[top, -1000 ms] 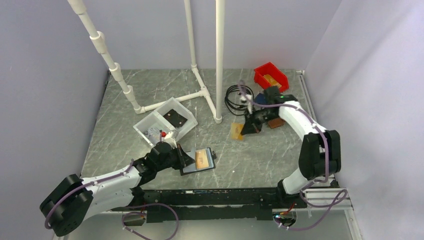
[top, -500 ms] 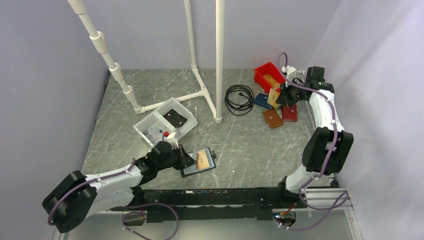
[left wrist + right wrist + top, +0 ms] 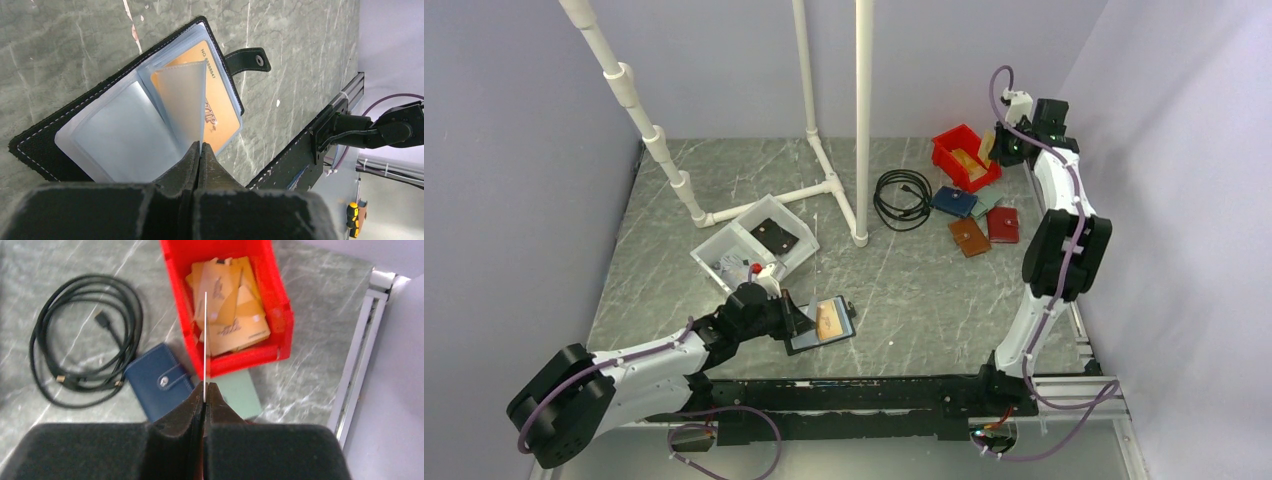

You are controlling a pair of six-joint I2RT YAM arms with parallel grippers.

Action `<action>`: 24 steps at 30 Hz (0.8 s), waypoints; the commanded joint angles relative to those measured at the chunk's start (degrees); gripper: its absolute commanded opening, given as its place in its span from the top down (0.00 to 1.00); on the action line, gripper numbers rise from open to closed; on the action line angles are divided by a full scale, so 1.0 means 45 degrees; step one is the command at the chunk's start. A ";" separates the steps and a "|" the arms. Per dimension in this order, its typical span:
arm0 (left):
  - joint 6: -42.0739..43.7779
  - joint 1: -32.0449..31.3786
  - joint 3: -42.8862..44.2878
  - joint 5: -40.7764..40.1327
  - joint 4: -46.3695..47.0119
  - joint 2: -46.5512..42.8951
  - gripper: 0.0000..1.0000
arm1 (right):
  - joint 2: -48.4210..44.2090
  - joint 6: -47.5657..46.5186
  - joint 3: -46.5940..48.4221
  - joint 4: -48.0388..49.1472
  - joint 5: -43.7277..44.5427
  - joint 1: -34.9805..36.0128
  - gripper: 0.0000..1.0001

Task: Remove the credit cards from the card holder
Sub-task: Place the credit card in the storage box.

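Note:
The black card holder lies open near the front of the table, also in the left wrist view. A gold-tan credit card sits in its right-hand clear pocket. My left gripper is shut on the edge of a clear sleeve and holds it lifted; the jaws are pressed together on it. My right gripper is shut on a credit card seen edge-on, held upright over the red bin at the back right. Its fingertips meet on the card's lower edge.
The red bin holds several tan cards. Beside it lie a dark blue wallet, a pale green one, a brown one and a red one. A black cable, a clear tub and white pipes stand behind.
My right arm has carried the card from the middle of the table back and right, to above the red bin. The left arm and card holder have not moved.

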 commanded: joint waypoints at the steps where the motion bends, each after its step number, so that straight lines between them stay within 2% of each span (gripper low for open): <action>1: 0.0311 0.0085 0.0263 0.0134 0.0156 -0.0079 1.00 | 0.1469 0.1611 0.2254 0.0626 0.0684 0.0044 1.00; 8: 0.0472 0.0163 0.0463 0.0248 0.0182 0.0170 1.00 | 0.3776 0.2519 0.5079 0.0193 0.0232 0.0177 1.00; 18: 0.0785 0.0436 0.0670 0.0449 -0.0110 0.0036 1.00 | 0.5088 0.3361 0.5284 0.0744 -0.0758 0.0432 1.00; 19: 0.0804 0.0454 0.0670 0.0508 -0.0061 0.0063 1.00 | 0.5176 0.3432 0.5237 0.0824 -0.0765 0.0436 0.98; 21: 0.0815 0.0476 0.0670 0.0627 0.0031 0.0154 1.00 | 0.5370 0.3530 0.5250 0.0839 -0.0590 0.0488 0.86; 24: 0.0793 0.0498 0.0669 0.0820 0.0159 0.0283 1.00 | 0.5470 0.3370 0.5374 0.0717 0.0546 0.0618 0.79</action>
